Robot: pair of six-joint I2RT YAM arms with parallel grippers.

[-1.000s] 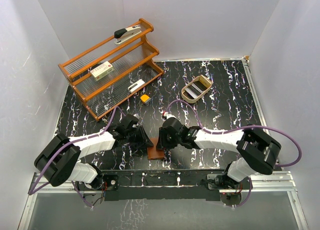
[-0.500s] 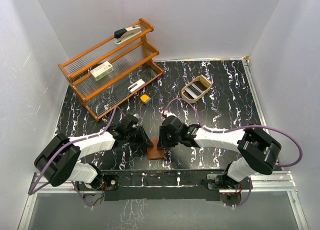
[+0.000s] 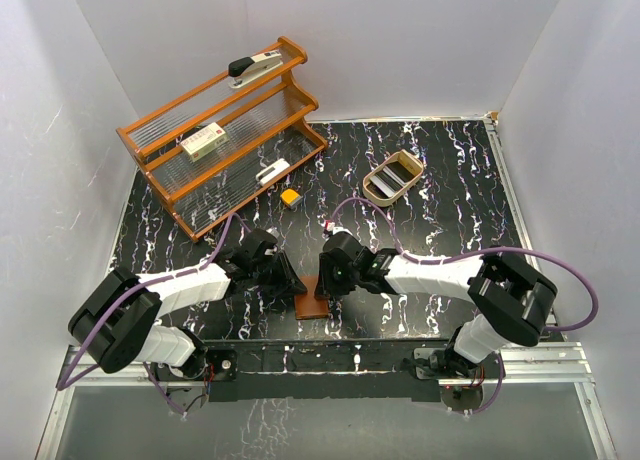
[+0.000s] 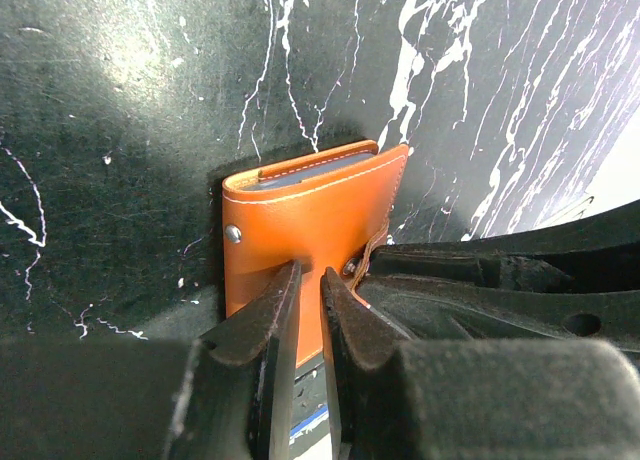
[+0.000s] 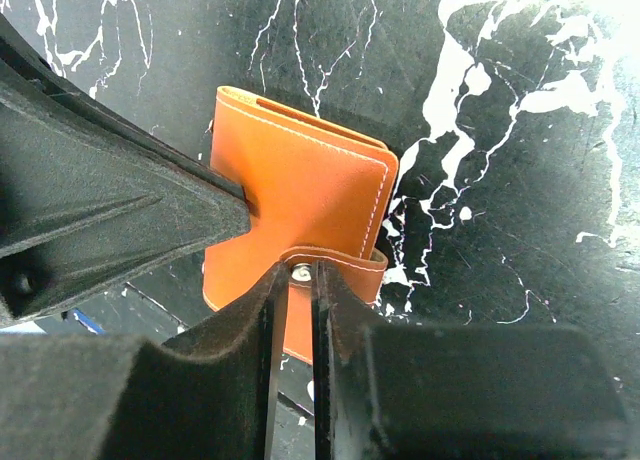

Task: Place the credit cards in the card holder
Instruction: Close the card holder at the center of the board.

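The card holder, a reddish-brown leather wallet, lies folded on the black marble table between my two arms. In the left wrist view a pale grey credit card edge peeks out of the card holder's far side. My left gripper is shut to a thin slit, tips resting on the leather face. My right gripper is shut just as narrowly, its tips over the metal snap of the closing tab on the card holder. In the top view the left gripper and right gripper flank it.
A tan oval wooden tray stands at the back right. A small yellow-orange block lies mid-table. At the back left is an orange shelf rack with a stapler and a small box. White walls surround the table.
My right gripper's jaws have narrowed over the tab and its arm has edged slightly left. The left arm and the card holder have stayed put.
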